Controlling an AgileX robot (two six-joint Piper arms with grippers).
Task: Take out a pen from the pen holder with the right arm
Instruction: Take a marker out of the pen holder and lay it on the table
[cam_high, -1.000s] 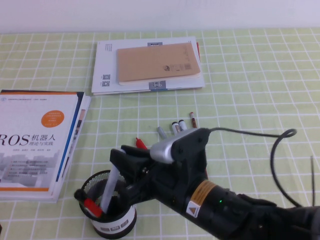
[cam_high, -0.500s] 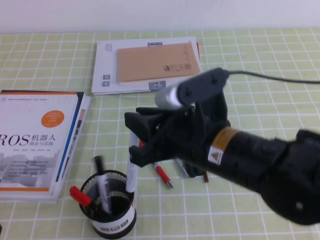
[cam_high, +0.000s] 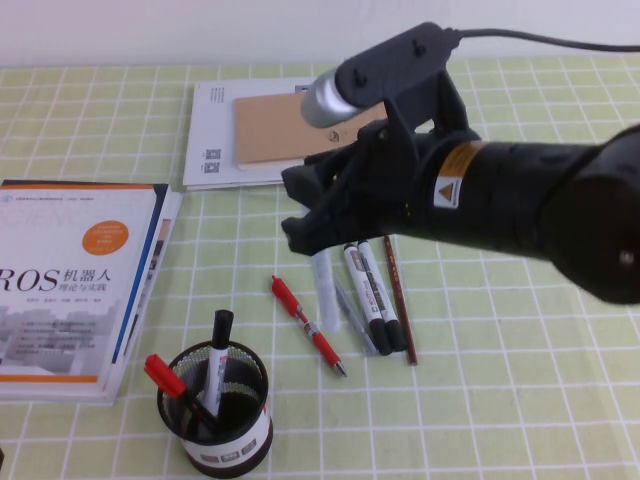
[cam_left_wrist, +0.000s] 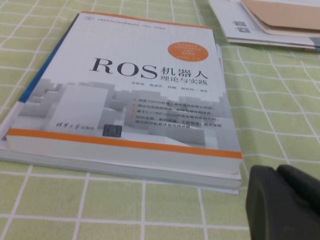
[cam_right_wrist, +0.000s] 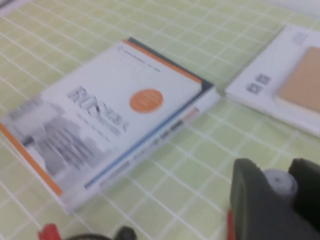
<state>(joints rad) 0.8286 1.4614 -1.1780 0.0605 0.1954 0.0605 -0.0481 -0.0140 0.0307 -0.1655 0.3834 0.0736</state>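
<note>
**Pale grey pen pinched in the right hand, clear of the holder**

The pale grey pen (cam_high: 321, 278) hangs nearly upright from the right hand (cam_high: 306, 215), which is pressed onto its upper end. In the right wrist view the pen's round top sits between the two black fingers (cam_right_wrist: 252, 200). Hand and pen are raised above the green checked desk (cam_high: 520, 400). Under them a loose group lies on the cloth: a red ballpoint (cam_high: 307, 324), a slim grey pen (cam_high: 356, 322), two black-and-white markers (cam_high: 366, 290) and a thin brown pencil (cam_high: 399, 300).

The black mesh pen holder (cam_high: 216, 425) stands near the front edge, toward the robot's left and well apart from the held pen. It holds a red-capped pen (cam_high: 163, 376) and a black marker (cam_high: 217, 355).

The left hand (cam_left_wrist: 282, 202) sits low beside a corner of the white-and-orange ROS book (cam_left_wrist: 140, 95). Whether it is spread or closed cannot be told.
</note>
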